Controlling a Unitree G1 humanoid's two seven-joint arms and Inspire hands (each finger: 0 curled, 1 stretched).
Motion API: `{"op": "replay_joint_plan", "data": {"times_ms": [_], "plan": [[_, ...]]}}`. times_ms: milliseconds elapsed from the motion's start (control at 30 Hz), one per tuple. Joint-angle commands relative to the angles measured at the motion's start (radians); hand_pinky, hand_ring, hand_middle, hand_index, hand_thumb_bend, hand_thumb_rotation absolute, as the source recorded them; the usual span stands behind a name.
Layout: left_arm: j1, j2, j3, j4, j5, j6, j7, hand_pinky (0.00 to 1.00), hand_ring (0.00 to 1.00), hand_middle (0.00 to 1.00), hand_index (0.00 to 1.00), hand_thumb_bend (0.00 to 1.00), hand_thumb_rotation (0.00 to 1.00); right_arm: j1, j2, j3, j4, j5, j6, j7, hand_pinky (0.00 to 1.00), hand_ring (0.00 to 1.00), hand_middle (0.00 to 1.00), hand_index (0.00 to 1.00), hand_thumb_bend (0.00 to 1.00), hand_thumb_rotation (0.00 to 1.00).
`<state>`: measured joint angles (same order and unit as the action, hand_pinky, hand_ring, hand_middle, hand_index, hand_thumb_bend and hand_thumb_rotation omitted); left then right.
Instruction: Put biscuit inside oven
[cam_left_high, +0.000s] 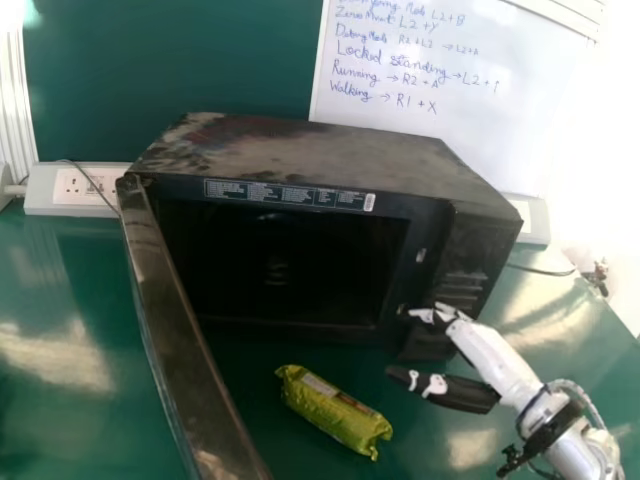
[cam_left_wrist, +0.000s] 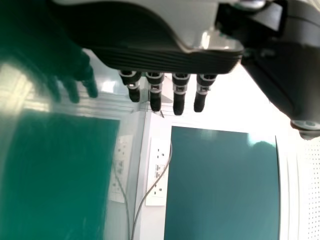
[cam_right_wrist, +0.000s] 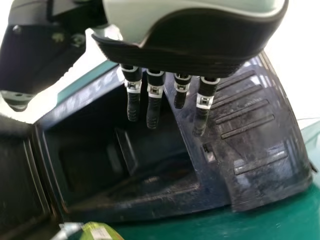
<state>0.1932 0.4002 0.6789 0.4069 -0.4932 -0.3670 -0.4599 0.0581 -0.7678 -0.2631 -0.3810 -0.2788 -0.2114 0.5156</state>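
The black oven (cam_left_high: 330, 160) stands on the green table with its door (cam_left_high: 175, 320) swung wide, the inside dark. In front of the opening, on the table, lies the green biscuit packet (cam_left_high: 333, 412). My right hand (cam_left_high: 450, 390) is at the oven's right front, its fingers near the front panel and its thumb to the right of the packet. In the right wrist view my right hand (cam_right_wrist: 190, 55) has straight fingers before the oven (cam_right_wrist: 250, 145), and part of the packet (cam_right_wrist: 100, 232) shows. My left hand (cam_left_wrist: 165, 57) has straight fingers above the green table and holds nothing.
Socket boxes stand behind the oven, one on the left (cam_left_high: 75, 190) and one on the right (cam_left_high: 535, 220), with cables. A whiteboard (cam_left_high: 450, 100) is at the back. The open oven door borders the packet's left side.
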Motion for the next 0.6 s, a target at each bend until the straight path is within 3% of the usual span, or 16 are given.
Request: {"op": "replay_joint_plan", "data": {"times_ms": [0, 333, 567], "plan": [[0.001, -0.017, -0.011, 0.008, -0.007, 0.016, 0.001, 1.00, 1.00, 1.00, 1.00, 0.00, 1.00, -0.015, -0.026, 0.014, -0.042, -0.022, 0.026, 0.019, 0.75, 0.84, 0.86, 0.87, 1.00, 0.72], [-0.003, -0.014, -0.009, 0.018, -0.010, 0.008, -0.012, 1.00, 1.00, 1.00, 1.00, 0.00, 1.00, -0.043, -0.071, 0.064, -0.176, -0.107, 0.192, 0.124, 0.77, 0.85, 0.87, 0.86, 1.00, 0.68], [-0.004, -0.016, -0.011, 0.020, -0.001, 0.000, -0.010, 1.00, 1.00, 1.00, 1.00, 0.00, 1.00, -0.058, -0.082, 0.100, -0.226, -0.153, 0.244, 0.164, 0.75, 0.83, 0.87, 0.86, 1.00, 0.71]]}}
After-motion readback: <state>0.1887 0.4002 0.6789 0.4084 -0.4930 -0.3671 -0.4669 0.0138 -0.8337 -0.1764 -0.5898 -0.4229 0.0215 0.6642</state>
